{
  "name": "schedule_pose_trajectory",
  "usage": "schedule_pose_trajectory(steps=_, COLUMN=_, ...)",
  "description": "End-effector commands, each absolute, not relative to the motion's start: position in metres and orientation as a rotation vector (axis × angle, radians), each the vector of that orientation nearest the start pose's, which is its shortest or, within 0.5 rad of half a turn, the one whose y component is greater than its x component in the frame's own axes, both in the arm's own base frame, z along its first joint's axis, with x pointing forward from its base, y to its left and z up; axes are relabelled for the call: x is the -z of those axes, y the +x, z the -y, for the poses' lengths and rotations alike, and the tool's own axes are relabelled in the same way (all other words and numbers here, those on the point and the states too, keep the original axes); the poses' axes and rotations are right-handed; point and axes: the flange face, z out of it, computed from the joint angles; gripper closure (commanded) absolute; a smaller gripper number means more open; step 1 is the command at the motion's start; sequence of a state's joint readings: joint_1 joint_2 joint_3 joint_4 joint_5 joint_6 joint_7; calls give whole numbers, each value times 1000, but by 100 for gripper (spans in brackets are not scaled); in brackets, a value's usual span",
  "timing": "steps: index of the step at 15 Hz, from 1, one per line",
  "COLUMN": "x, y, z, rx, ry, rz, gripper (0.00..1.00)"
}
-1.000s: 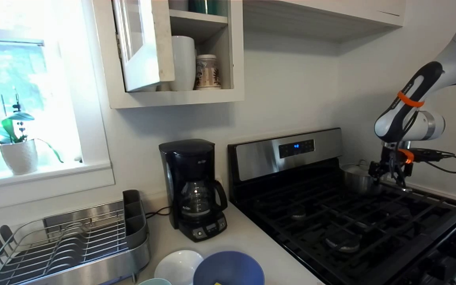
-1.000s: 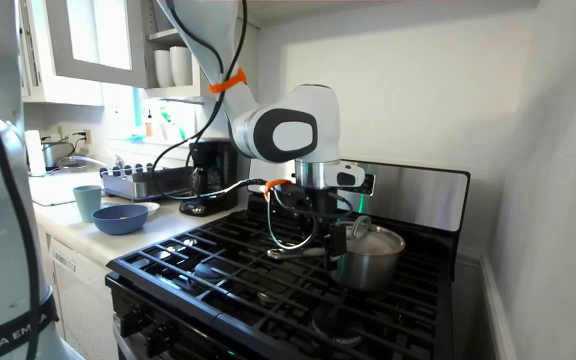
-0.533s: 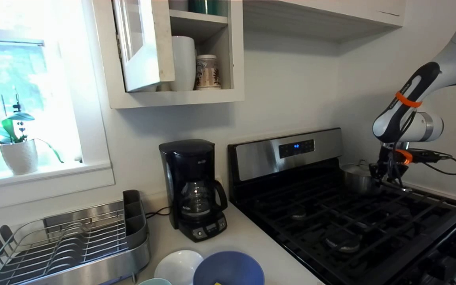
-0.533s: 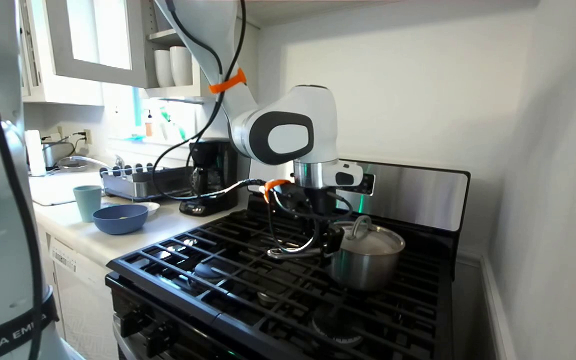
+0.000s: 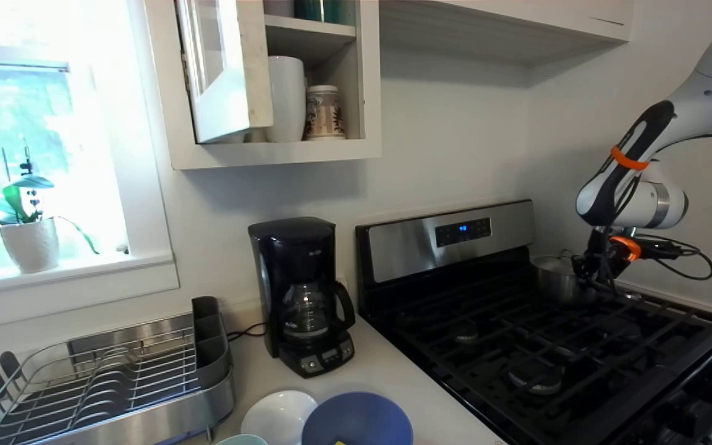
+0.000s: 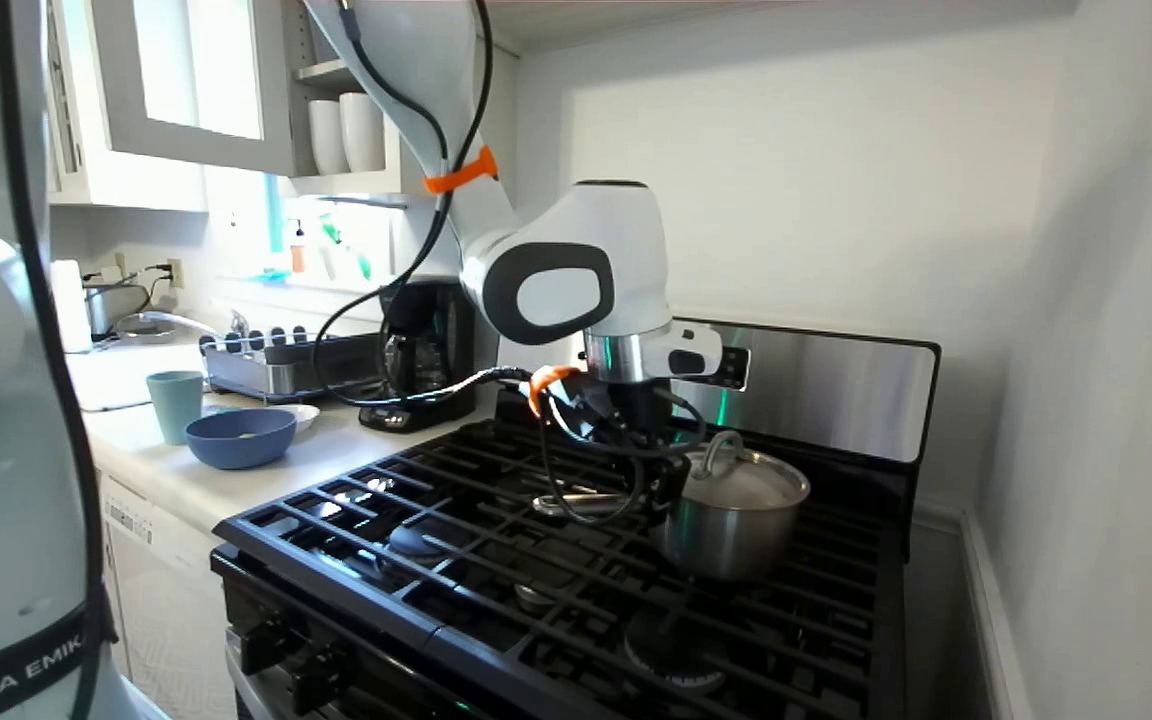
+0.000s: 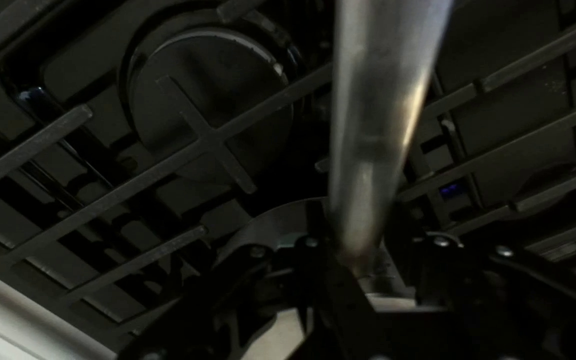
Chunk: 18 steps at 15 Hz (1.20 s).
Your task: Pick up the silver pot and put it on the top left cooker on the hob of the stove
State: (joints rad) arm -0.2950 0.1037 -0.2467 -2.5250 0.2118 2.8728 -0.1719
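Observation:
The silver pot [image 6: 736, 540], with its lid on, stands upright at the back of the hob [image 6: 496, 590], at the end away from the coffee maker. Its long handle [image 7: 385, 100] runs down between the fingers of my gripper [image 7: 360, 250]. Both fingers are closing on it close to the pot's body, but the gripper is not yet shut on the handle. In both exterior views the gripper [image 6: 658, 495] hangs right beside the pot wall. The top left cooker [image 5: 466, 332] lies under the grates near the stove's back panel [image 5: 396, 252], on the coffee maker's side.
A coffee maker [image 5: 297, 296] stands on the counter beside the stove. Nearby are a blue bowl [image 6: 241, 438], a green cup [image 6: 176, 405] and a dish rack [image 5: 115, 377]. A wall [image 6: 1096, 400] rises close to the pot's side of the stove. An open cabinet door [image 5: 223, 74] hangs above.
The gripper is closing around the pot's handle. The arm has shifted a little toward the coffee maker and lower, and the wrist has tilted. The pot looks unmoved.

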Motion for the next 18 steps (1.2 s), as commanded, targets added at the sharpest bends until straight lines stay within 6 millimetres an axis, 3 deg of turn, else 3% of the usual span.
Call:
schedule_pose_trajectory(steps=1, x=-260, y=405, z=259, rx=460, ry=-3034, rz=-855, gripper=62)
schedule_pose_trajectory(steps=3, x=-259, y=405, z=258, rx=500, ry=-3037, rz=-850, gripper=67)
schedule_pose_trajectory(steps=5, x=-260, y=405, z=258, rx=537, ry=-3042, rz=-843, gripper=89)
schedule_pose_trajectory(steps=6, x=-259, y=405, z=257, rx=553, ry=-3044, rz=-836, gripper=95)
schedule_pose_trajectory(steps=10, x=-262, y=401, z=255, rx=570, ry=-3032, rz=-838, gripper=94)
schedule_pose_trajectory(steps=18, x=-292, y=398, z=238, rx=662, ry=-2985, rz=-730, gripper=94)
